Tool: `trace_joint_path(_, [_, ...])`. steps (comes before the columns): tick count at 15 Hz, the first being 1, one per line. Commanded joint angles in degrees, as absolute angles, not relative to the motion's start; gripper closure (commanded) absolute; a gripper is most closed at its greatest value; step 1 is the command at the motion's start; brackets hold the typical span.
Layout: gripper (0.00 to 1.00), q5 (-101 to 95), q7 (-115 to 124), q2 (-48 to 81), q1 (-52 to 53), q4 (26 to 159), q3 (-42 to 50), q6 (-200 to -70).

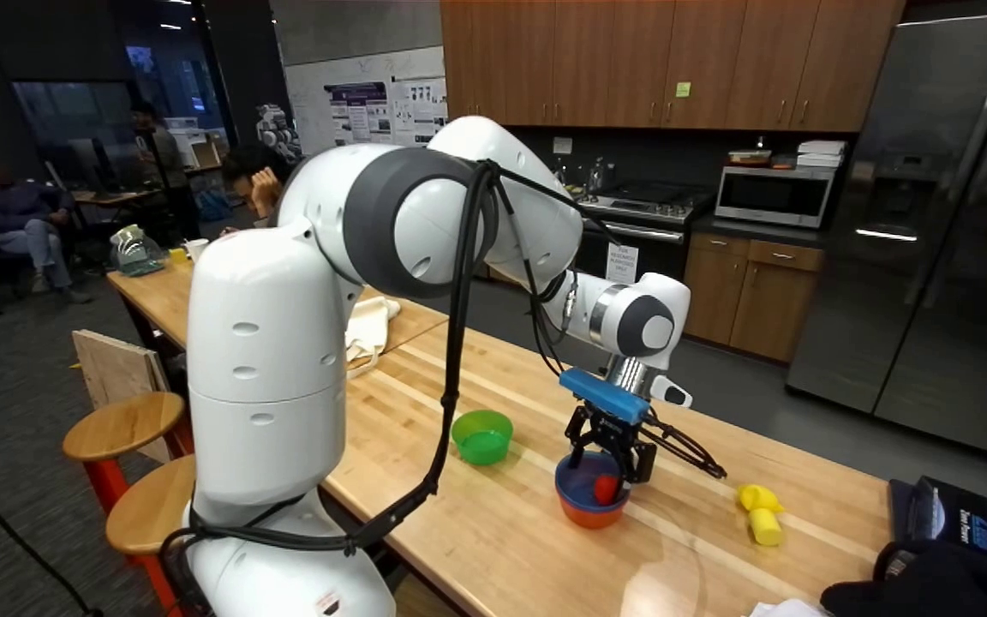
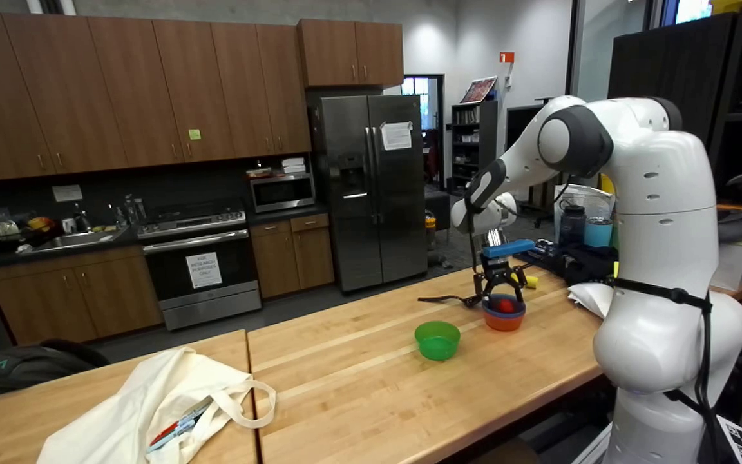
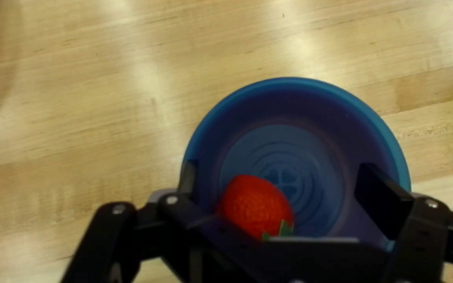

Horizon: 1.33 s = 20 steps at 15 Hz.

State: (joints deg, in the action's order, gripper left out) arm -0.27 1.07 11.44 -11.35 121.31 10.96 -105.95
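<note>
Green bowl (image 1: 482,439): left in an exterior view, apart from the gripper (image 3: 283,184).
Blue bowl (image 3: 313,112): middle, seated in an orange bowl (image 1: 590,516); its wall rings the strawberry (image 3: 254,204).
Yellow objects (image 1: 765,527): right of gripper.
Fingers (image 3: 382,198): wide apart, at opposite bowl sides.
Strawberry: between them, nearer the wrist view's left finger; contact unclear.

My hand (image 3: 283,186) is showing black, its block (image 1: 603,394) bright blue. I am seeing a bowl (image 3: 297,104) blue inside, orange outside, rings circling a four-petalled mark (image 3: 281,181) on its base; the strawberry (image 3: 254,204) there is showing red with green leaves (image 3: 285,228). A second bowl (image 1: 483,452) is showing green. Near the far edge of the desk (image 2: 358,393), an object (image 1: 765,525) is showing yellow. Honey and paler stripes are running parallel to the desk's long edges.
</note>
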Motion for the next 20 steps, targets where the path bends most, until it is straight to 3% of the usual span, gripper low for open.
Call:
trace_joint_path(1, [0.00, -5.79, 4.40, 10.84, -10.20, 121.31, 11.10, -108.48])
trace_joint_path(20, [0.00, -7.14, 7.19, 12.80, -9.94, 119.40, 11.09, -108.48])
